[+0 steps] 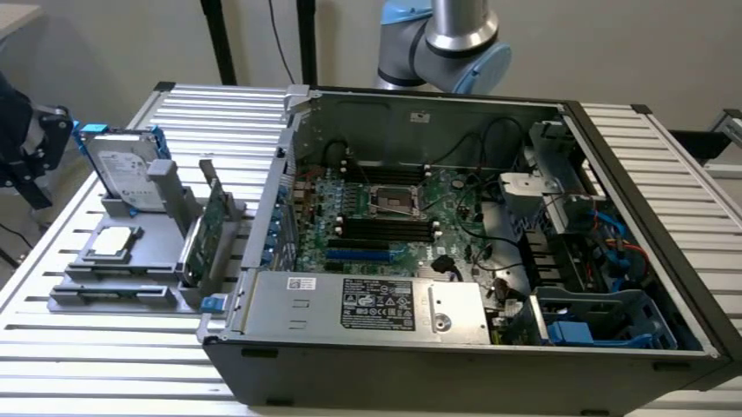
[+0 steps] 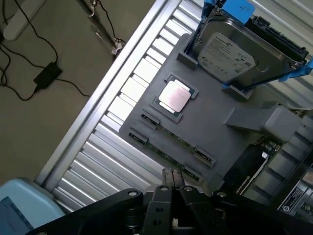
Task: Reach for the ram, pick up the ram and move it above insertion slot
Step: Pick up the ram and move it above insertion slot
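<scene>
Overhead, the UR arm's black jaws, closed together & empty, hang over the long thin green ram stick point(image 2: 171, 146), clipped upright in a grey plastic holder point(image 2: 215, 115) near a square silver CPU point(image 2: 174, 96). Reach step, likely early; pickup req. jaws opened, aligned w/ stick.

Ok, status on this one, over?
Gripper above the gray fixture, close to the ram. Ram sits in its fixture slot, not lifted. Nothing between them.

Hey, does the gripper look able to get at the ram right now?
Probably yes: the ram stands upright in the holder with nothing over it, and the gripper is close by. The hard drive stands apart from it.
</scene>
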`<state>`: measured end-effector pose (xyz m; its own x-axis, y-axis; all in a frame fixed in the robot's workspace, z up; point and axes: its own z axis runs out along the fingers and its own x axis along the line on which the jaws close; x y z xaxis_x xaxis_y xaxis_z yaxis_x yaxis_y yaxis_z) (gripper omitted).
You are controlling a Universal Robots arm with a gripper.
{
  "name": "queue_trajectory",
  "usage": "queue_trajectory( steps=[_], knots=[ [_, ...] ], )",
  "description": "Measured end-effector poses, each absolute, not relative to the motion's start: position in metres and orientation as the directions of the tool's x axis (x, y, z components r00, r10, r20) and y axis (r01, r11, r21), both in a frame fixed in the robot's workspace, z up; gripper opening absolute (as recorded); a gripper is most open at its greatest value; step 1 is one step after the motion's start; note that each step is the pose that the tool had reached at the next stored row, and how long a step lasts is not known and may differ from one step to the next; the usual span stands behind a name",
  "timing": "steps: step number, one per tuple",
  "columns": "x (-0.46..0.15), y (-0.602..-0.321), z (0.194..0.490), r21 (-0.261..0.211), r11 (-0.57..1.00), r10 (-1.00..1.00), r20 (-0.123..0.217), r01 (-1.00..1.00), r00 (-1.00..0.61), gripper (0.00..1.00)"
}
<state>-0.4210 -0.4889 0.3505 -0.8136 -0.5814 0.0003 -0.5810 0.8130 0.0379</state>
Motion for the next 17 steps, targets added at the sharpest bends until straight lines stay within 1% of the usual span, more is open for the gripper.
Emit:
queue_trajectory(
  steps=[17],
  knots=[
    [-0.421,-0.4889,0.3501,0.038,0.598,-0.801,0.0,-0.801,-0.598,0.11]
  ],
)
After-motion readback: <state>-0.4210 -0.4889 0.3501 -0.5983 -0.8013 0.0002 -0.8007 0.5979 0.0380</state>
